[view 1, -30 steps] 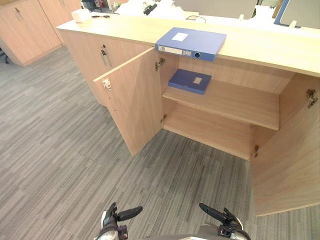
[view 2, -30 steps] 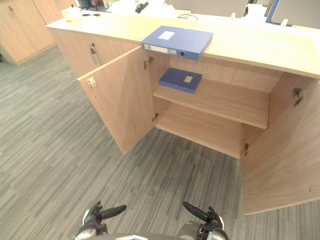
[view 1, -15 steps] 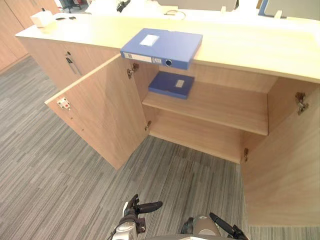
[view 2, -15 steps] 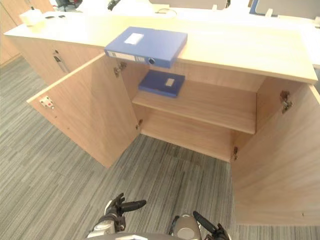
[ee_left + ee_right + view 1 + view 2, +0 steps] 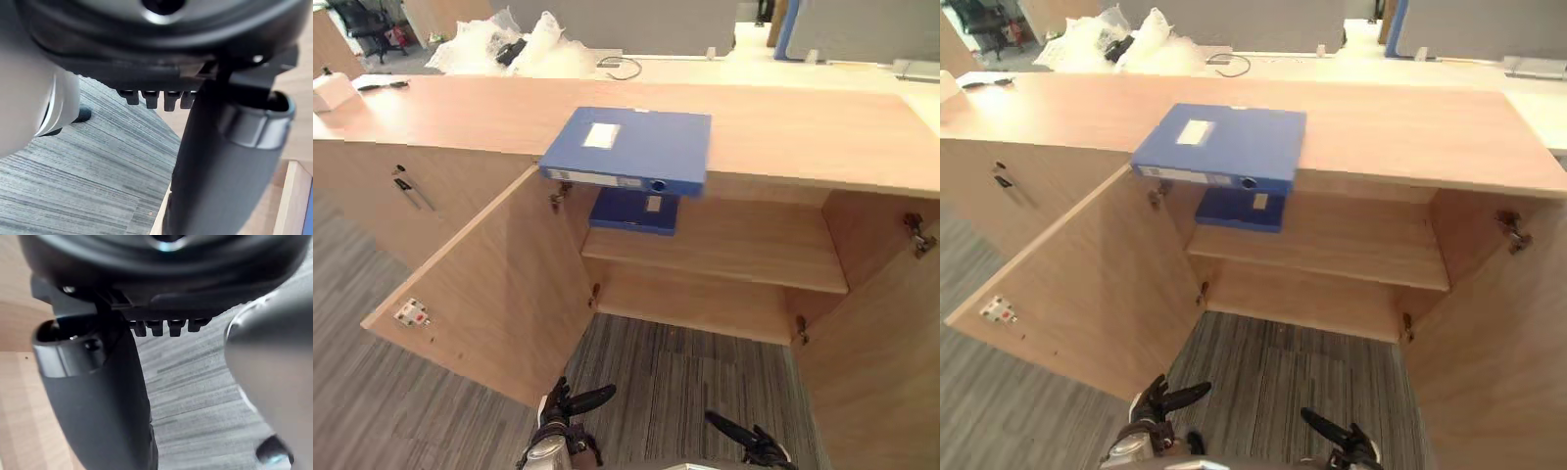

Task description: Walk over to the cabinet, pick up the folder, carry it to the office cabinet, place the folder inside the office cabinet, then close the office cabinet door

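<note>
A large blue folder [image 5: 631, 147] with a white label lies flat on the wooden countertop [image 5: 803, 127], its spine overhanging the front edge. Below it the office cabinet stands with both doors open, the left door [image 5: 499, 284] swung far out and the right door [image 5: 881, 343] at the view's right edge. A second, smaller blue folder [image 5: 636, 211] rests on the inner shelf [image 5: 744, 255]. My left hand [image 5: 570, 406] and right hand [image 5: 744, 441] hang low over the carpet, well short of the cabinet, both open and empty. The wrist views show each thumb [image 5: 220, 171] [image 5: 98, 406] against carpet and wood.
A white box [image 5: 333, 90] sits at the counter's far left. Crumpled white plastic with a dark item [image 5: 509, 44] lies on the desk behind. A closed cabinet door with handles [image 5: 406, 186] is at the left. Grey carpet [image 5: 685, 382] runs between the open doors.
The camera has moved closer and turned, so the open cabinet and the folder on top now sit nearer and more centred. Both hands stay low and empty.
</note>
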`<state>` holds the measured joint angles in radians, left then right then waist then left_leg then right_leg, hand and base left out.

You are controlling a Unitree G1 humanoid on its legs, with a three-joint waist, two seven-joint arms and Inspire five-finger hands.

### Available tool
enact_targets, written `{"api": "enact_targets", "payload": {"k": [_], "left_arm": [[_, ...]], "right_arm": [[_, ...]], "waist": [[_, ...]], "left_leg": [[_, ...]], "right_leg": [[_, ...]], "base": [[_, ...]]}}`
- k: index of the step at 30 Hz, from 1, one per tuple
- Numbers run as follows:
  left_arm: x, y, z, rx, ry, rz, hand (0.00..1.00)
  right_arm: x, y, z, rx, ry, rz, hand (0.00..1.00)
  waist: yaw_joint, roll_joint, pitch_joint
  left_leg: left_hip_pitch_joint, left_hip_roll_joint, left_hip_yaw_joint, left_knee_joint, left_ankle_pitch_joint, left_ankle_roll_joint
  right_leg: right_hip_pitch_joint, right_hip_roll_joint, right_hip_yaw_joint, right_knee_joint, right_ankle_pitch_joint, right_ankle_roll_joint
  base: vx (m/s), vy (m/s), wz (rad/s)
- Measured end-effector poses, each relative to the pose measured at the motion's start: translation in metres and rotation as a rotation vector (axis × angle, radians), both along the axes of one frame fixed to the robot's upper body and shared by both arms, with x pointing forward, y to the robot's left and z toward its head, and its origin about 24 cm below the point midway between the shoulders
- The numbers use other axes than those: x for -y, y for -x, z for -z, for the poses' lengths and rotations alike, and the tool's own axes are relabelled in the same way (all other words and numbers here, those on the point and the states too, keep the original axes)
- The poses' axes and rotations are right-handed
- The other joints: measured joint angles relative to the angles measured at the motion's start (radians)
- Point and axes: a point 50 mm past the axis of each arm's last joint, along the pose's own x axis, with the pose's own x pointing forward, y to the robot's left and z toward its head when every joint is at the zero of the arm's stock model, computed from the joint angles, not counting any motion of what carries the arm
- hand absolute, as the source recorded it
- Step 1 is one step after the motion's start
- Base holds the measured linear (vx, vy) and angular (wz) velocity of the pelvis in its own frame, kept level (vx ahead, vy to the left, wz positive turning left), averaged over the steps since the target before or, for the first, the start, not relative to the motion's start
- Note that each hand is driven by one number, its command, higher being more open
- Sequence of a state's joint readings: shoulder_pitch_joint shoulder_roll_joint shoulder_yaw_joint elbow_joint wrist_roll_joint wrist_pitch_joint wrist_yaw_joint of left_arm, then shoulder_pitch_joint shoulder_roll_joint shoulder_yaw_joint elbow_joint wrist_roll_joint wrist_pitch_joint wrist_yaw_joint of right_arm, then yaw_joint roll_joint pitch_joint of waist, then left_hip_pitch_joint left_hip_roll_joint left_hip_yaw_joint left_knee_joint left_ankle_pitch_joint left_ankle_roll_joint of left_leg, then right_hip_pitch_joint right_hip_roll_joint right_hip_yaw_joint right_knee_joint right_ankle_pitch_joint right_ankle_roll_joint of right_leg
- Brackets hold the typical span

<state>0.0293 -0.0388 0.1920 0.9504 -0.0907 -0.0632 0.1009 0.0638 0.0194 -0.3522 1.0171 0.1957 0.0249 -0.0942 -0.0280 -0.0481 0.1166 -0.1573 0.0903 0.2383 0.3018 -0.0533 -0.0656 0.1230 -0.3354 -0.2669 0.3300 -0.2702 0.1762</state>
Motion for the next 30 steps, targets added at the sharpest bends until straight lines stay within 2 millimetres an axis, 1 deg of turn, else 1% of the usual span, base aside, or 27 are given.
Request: {"api": "enact_targets", "payload": {"k": [1,2,3,4,5,6,7,8,9,10,11,12,13,14,15,16,17,18,19,20,21,25,26,27,28,29,30], "left_arm": [[-0.001,0.001,0.000,-0.003,-0.004,0.002,1.00],[-0.004,0.003,0.001,-0.014,-0.012,0.011,1.00],[-0.004,0.005,0.002,-0.022,-0.013,0.012,1.00],[-0.004,0.009,0.004,-0.032,-0.012,0.009,1.00],[-0.004,0.012,0.005,-0.039,-0.005,0.004,1.00],[-0.003,0.013,0.005,-0.043,-0.001,-0.001,1.00],[-0.003,0.016,0.007,-0.054,0.007,-0.006,1.00],[-0.002,0.019,0.008,-0.062,0.016,-0.004,1.00],[-0.002,0.020,0.008,-0.063,0.021,-0.004,1.00],[-0.003,0.021,0.008,-0.062,0.021,-0.009,1.00],[-0.004,0.022,0.009,-0.067,0.022,-0.015,1.00],[-0.004,0.023,0.009,-0.070,0.023,-0.017,1.00],[-0.004,0.022,0.010,-0.077,0.029,-0.019,1.00],[-0.002,0.023,0.011,-0.089,0.037,-0.020,1.00],[-0.002,0.021,0.012,-0.094,0.039,-0.012,1.00],[-0.006,0.019,0.011,-0.089,0.029,-0.009,1.00],[0.002,0.016,0.011,-0.091,0.050,0.005,1.00],[0.007,0.017,0.012,-0.083,0.067,0.003,1.00],[0.008,0.017,0.012,-0.079,0.071,0.001,1.00],[0.010,0.017,0.011,-0.077,0.078,-0.006,1.00],[0.011,0.015,0.011,-0.069,0.082,-0.003,1.00],[0.012,0.012,0.010,-0.056,0.086,-0.002,1.00],[0.010,0.011,0.009,-0.049,0.081,-0.002,1.00],[0.009,0.011,0.009,-0.049,0.077,-0.002,1.00],[0.005,0.010,0.008,-0.045,0.067,-0.002,1.00],[0.001,0.009,0.007,-0.041,0.058,-0.002,1.00],[0.000,0.008,0.007,-0.036,0.055,-0.003,1.00]], "right_arm": [[-0.002,-0.003,0.000,0.005,-0.001,-0.011,1.00],[-0.003,-0.007,-0.001,0.019,-0.003,-0.021,1.00],[-0.003,-0.008,-0.002,0.024,-0.002,-0.027,1.00],[-0.003,-0.010,-0.002,0.030,0.007,-0.046,1.00],[-0.001,-0.012,-0.004,0.042,0.016,-0.052,1.00],[0.000,-0.013,-0.005,0.048,0.019,-0.054,1.00],[0.004,-0.015,-0.006,0.054,0.035,-0.067,1.00],[0.006,-0.016,-0.007,0.057,0.048,-0.080,1.00],[0.007,-0.016,-0.007,0.059,0.051,-0.080,1.00],[0.009,-0.017,-0.008,0.064,0.058,-0.085,1.00],[0.008,-0.019,-0.008,0.073,0.058,-0.088,1.00],[0.008,-0.021,-0.009,0.078,0.058,-0.089,1.00],[0.008,-0.026,-0.010,0.090,0.056,-0.096,1.00],[0.008,-0.029,-0.010,0.098,0.053,-0.099,1.00],[0.007,-0.032,-0.011,0.106,0.047,-0.105,1.00],[0.004,-0.032,-0.011,0.105,0.040,-0.106,1.00],[0.011,-0.030,-0.010,0.086,0.051,-0.104,1.00],[0.020,-0.028,-0.010,0.069,0.070,-0.105,1.00],[0.021,-0.025,-0.009,0.056,0.071,-0.104,1.00],[0.022,-0.021,-0.007,0.036,0.068,-0.103,1.00],[0.022,-0.012,-0.004,0.001,0.058,-0.099,1.00],[0.024,0.003,0.000,-0.032,0.054,-0.074,1.00],[0.023,0.009,0.001,-0.045,0.050,-0.067,1.00],[0.023,0.012,0.001,-0.052,0.049,-0.065,1.00],[0.023,0.014,0.002,-0.058,0.047,-0.063,1.00],[0.022,0.014,0.002,-0.059,0.046,-0.061,1.00],[0.022,0.014,0.002,-0.058,0.045,-0.062,1.00]], "waist": [[0.005,-0.003,-0.002],[0.015,-0.002,-0.004],[0.018,0.003,-0.007],[0.020,0.015,-0.010],[0.019,0.026,-0.012],[0.019,0.030,-0.014],[0.019,0.036,-0.017],[0.017,0.045,-0.023],[0.016,0.048,-0.027],[0.021,0.053,-0.030],[0.017,0.060,-0.028],[0.015,0.063,-0.027],[0.006,0.076,-0.017],[-0.002,0.088,-0.006],[-0.006,0.085,0.006],[-0.006,0.061,0.011],[-0.022,0.075,0.030],[-0.020,0.090,0.026],[-0.021,0.090,0.026],[-0.022,0.091,0.026],[-0.022,0.084,0.029],[-0.028,0.060,0.032],[-0.028,0.049,0.034],[-0.028,0.045,0.032],[-0.028,0.038,0.034],[-0.028,0.033,0.038],[-0.027,0.031,0.041]], "left_leg": [[0.013,-0.012,0.009,-0.017,0.000,0.006],[0.055,-0.031,0.033,-0.062,0.004,0.014],[0.075,-0.041,0.043,-0.086,0.007,0.020],[0.117,-0.061,0.058,-0.134,0.015,0.031],[0.154,-0.078,0.071,-0.174,0.019,0.036],[0.171,-0.085,0.077,-0.191,0.020,0.039],[0.201,-0.096,0.085,-0.218,0.023,0.043],[0.226,-0.099,0.089,-0.238,0.024,0.044],[0.236,-0.099,0.096,-0.249,0.025,0.045],[0.252,-0.099,0.113,-0.271,0.030,0.042],[0.258,-0.094,0.120,-0.298,0.043,0.037],[0.259,-0.086,0.121,-0.310,0.048,0.032],[0.259,-0.055,0.121,-0.318,0.057,0.019],[0.259,-0.025,0.117,-0.317,0.059,0.006],[0.261,-0.001,0.110,-0.315,0.063,-0.016],[0.264,-0.010,0.108,-0.314,0.065,-0.030],[0.286,-0.004,0.055,-0.322,0.072,-0.037],[0.298,-0.006,0.029,-0.335,0.071,-0.039],[0.305,-0.005,0.025,-0.343,0.070,-0.041],[0.314,0.009,0.026,-0.350,0.071,-0.043],[0.321,0.026,0.023,-0.348,0.071,-0.045],[0.311,0.043,0.024,-0.311,0.070,-0.046],[0.298,0.046,0.023,-0.283,0.067,-0.051],[0.284,0.048,0.023,-0.260,0.062,-0.057],[0.250,0.059,0.024,-0.196,0.047,-0.075],[0.207,0.076,0.026,-0.098,0.026,-0.084],[0.186,0.086,0.026,-0.044,0.017,-0.081]], "right_leg": [[0.003,-0.010,0.004,-0.007,0.016,0.006],[0.005,-0.028,0.022,-0.009,0.048,0.014],[0.004,-0.036,0.033,-0.005,0.062,0.022],[-0.005,-0.054,0.056,0.026,0.080,0.027],[-0.036,-0.072,0.094,0.100,0.090,0.025],[-0.061,-0.081,0.112,0.150,0.096,0.022],[-0.107,-0.096,0.142,0.242,0.120,0.013],[-0.131,-0.107,0.143,0.302,0.147,0.009],[-0.145,-0.111,0.141,0.323,0.154,0.008],[-0.160,-0.118,0.131,0.341,0.152,0.004],[-0.172,-0.120,0.106,0.346,0.123,-0.010],[-0.179,-0.116,0.092,0.346,0.085,-0.008],[-0.191,-0.078,0.060,0.328,-0.001,-0.003],[-0.194,-0.036,0.041,0.286,-0.034,-0.008],[-0.203,0.009,0.035,0.194,-0.038,-0.012],[-0.203,0.017,0.039,0.123,-0.018,-0.026],[-0.170,0.045,0.021,0.137,-0.018,-0.045],[-0.172,0.063,0.027,0.146,-0.021,-0.058],[-0.171,0.071,0.025,0.148,-0.026,-0.067],[-0.167,0.091,0.020,0.152,-0.031,-0.076],[-0.154,0.111,0.013,0.146,-0.035,-0.083],[-0.118,0.129,-0.007,0.099,-0.038,-0.088],[-0.103,0.129,-0.018,0.076,-0.038,-0.089],[-0.099,0.130,-0.025,0.065,-0.038,-0.089],[-0.087,0.131,-0.034,0.049,-0.037,-0.090],[-0.072,0.136,-0.039,0.030,-0.033,-0.096],[-0.063,0.140,-0.041,0.022,-0.030,-0.098]], "base": [[0.24,0.262,-0.28],[0.16,0.192,-0.35],[0.17,0.234,-0.41],[0.13,0.207,-0.32],[0.13,0.224,-0.30],[0.10,0.177,-0.26],[0.09,0.130,-0.19],[0.08,0.079,-0.18],[0.09,0.049,-0.29],[0.08,0.011,-0.37],[0.08,-0.022,-0.37],[0.05,-0.106,-0.24],[0.02,-0.202,-0.14],[0.02,-0.326,-0.07],[0.00,-0.335,0.01],[0.04,-0.356,0.22],[0.09,-0.323,0.12],[0.10,-0.242,0.08],[0.09,-0.173,-0.13],[0.04,-0.138,-0.02],[0.04,-0.177,-0.01],[0.02,-0.127,0.04],[0.00,-0.049,0.19],[-0.01,-0.061,0.25],[0.01,-0.092,0.22],[0.02,-0.103,0.16],[0.05,-0.122,0.03]]}}
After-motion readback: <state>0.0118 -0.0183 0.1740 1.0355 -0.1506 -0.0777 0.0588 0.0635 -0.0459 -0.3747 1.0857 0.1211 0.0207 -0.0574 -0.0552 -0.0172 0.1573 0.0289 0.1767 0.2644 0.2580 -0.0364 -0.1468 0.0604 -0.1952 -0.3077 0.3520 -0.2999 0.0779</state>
